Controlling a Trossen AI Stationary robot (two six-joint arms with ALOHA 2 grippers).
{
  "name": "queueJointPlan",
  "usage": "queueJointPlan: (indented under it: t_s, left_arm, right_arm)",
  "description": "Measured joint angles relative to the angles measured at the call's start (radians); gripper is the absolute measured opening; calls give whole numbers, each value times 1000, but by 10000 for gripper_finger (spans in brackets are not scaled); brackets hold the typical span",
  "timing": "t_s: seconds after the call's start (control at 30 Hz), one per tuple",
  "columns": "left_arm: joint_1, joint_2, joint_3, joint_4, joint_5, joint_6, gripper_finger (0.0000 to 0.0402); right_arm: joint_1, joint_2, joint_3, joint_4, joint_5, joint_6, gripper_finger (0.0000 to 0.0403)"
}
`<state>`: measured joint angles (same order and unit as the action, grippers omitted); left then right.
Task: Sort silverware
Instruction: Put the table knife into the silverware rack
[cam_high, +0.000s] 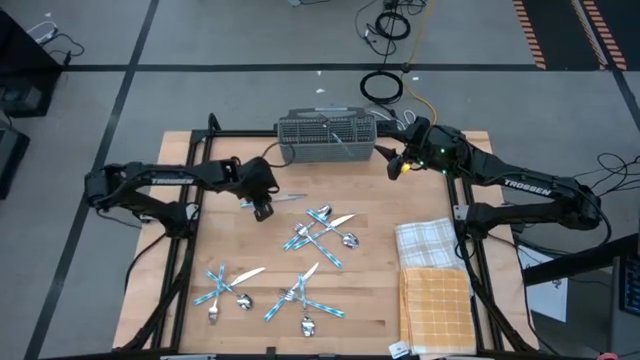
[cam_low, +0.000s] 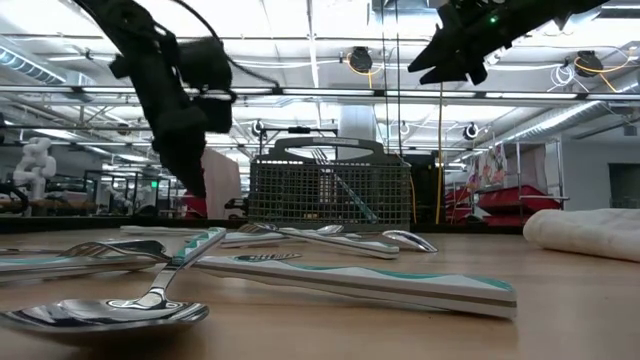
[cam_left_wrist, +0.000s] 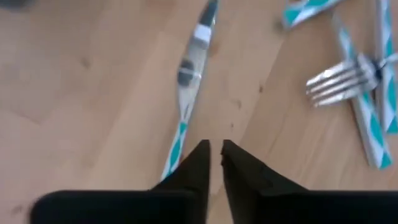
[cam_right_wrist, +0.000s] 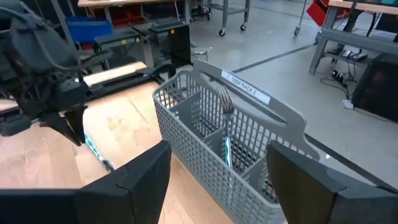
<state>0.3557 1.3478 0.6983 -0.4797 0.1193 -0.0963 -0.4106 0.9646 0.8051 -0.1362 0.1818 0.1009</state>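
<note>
Silverware with teal-striped handles lies in loose heaps (cam_high: 322, 232), (cam_high: 225, 285), (cam_high: 300, 300) on the wooden table. One knife (cam_high: 287, 197) (cam_left_wrist: 188, 81) lies flat by itself, just right of my left gripper (cam_high: 262, 208) (cam_left_wrist: 215, 149). That gripper hangs above the table, pointing steeply down, with a narrow gap between its fingertips and nothing in it. The knife's handle end runs below one finger, clear of it. My right gripper (cam_high: 393, 165) (cam_right_wrist: 217, 168) hovers partly open, high beside the right end of the grey mesh caddy (cam_high: 325, 138) (cam_right_wrist: 230, 143). A utensil (cam_right_wrist: 226, 124) stands in the caddy.
A white checked cloth (cam_high: 428, 240) and an orange one (cam_high: 435, 300) lie folded at the table's right. The knife (cam_left_wrist: 342, 81) lies just beyond the left gripper. The caddy stands at the middle of the far edge. Bare wood lies between it and the heaps.
</note>
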Motion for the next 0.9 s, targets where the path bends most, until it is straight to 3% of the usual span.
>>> queueJointPlan:
  t_s: [0.23, 0.43, 0.77, 0.9]
  left_arm:
    - [-2, 130, 66, -111, -1, 129, 136]
    - [-2, 189, 134, -131, -50, 214, 174]
    - [-1, 345, 148, -101, -99, 235, 177]
    - [0, 382, 152, -93, -113, 230, 138]
  right_arm:
    - [0, 0, 0, -91, 1, 0, 280]
    - [0, 0, 0, -103, 1, -9, 288]
    - [0, 0, 0, -103, 1, -26, 288]
    - [0, 0, 0, -103, 1, -26, 288]
